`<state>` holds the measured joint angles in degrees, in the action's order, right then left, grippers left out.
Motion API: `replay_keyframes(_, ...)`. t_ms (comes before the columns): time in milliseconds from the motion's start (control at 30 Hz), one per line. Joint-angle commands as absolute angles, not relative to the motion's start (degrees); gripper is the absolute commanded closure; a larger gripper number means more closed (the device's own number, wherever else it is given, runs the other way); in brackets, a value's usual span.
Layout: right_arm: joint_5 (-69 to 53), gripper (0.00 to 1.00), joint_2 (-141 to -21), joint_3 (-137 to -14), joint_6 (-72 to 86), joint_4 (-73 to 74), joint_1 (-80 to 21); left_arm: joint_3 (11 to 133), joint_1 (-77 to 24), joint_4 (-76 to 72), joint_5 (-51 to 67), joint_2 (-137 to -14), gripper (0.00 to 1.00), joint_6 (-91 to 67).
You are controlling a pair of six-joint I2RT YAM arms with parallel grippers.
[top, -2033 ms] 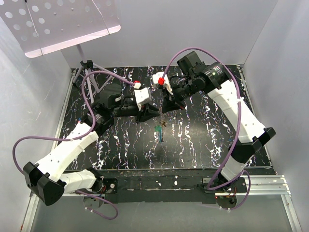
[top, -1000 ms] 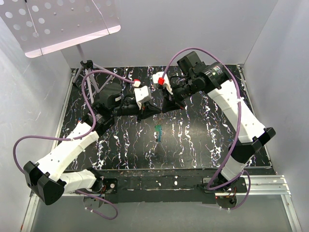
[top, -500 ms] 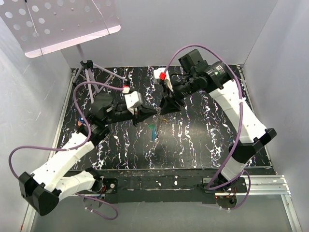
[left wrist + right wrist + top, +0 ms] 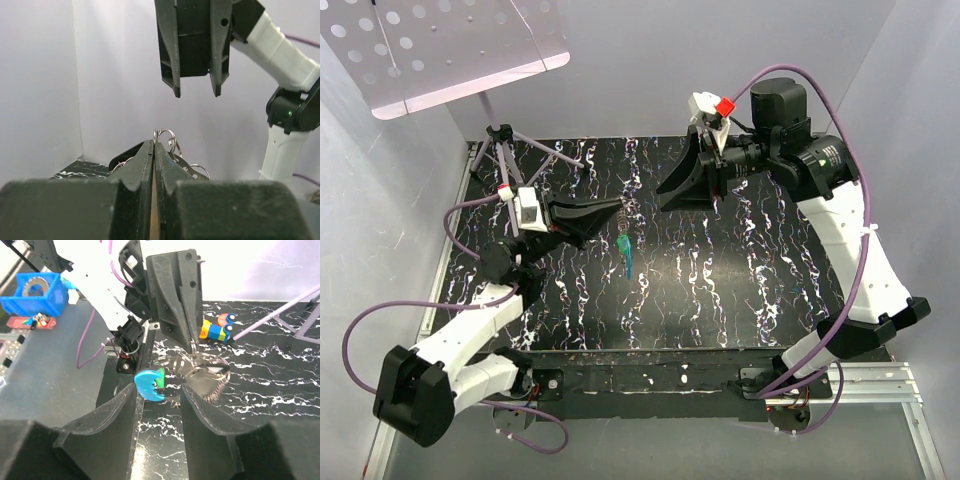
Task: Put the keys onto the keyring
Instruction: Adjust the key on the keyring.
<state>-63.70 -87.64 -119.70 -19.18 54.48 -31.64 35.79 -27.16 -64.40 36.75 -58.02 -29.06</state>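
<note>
Overhead downward, opposed close wrist views, apparently sharing keyring (image 4: 167, 139)

My right gripper (image 4: 667, 193) now gapes open, raised higher than before. My left gripper (image 4: 610, 213) holds the keyring (image 4: 623, 213) and keys (image 4: 626, 252) further left than before.

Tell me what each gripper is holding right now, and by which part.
Left gripper pinches the keyring by its wire rim, keys dangling from it; right gripper holds nothing.
</note>
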Motion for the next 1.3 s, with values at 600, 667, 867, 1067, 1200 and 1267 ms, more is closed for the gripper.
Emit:
replay_keyframes(600, -58.80, 0.57, -89.65, -119.70, -27.16, 50.88, -36.12, 41.13, -25.40, -88.33, 40.43, -64.16, 1.00, -44.30)
replay_keyframes(667, -57.23, 0.58, -89.91, -119.79, -27.51, 50.98, -36.65, 41.31, -25.49, -88.24, 40.52, -64.42, 1.00, -44.38)
replay_keyframes(867, -54.23, 0.65, -90.44, -119.79, -27.42, 51.33, -37.70, 41.40, -25.40, -88.33, 40.43, -64.25, 1.00, -44.56)
replay_keyframes(1067, -53.88, 0.83, -90.70, -120.41, -28.30, 52.38, -38.23, 41.22, -25.40, -88.33, 40.25, -64.16, 1.00, -44.47)
replay_keyframes(1200, -54.14, 0.99, -90.88, -121.11, -28.30, 52.65, -38.67, 41.22, -25.40, -88.33, 39.82, -64.16, 1.00, -44.47)
replay_keyframes(1267, -54.14, 0.99, -90.97, -121.55, -28.39, 52.91, -38.93, 40.96, -25.49, -88.16, 39.29, -63.90, 1.00, -44.39)
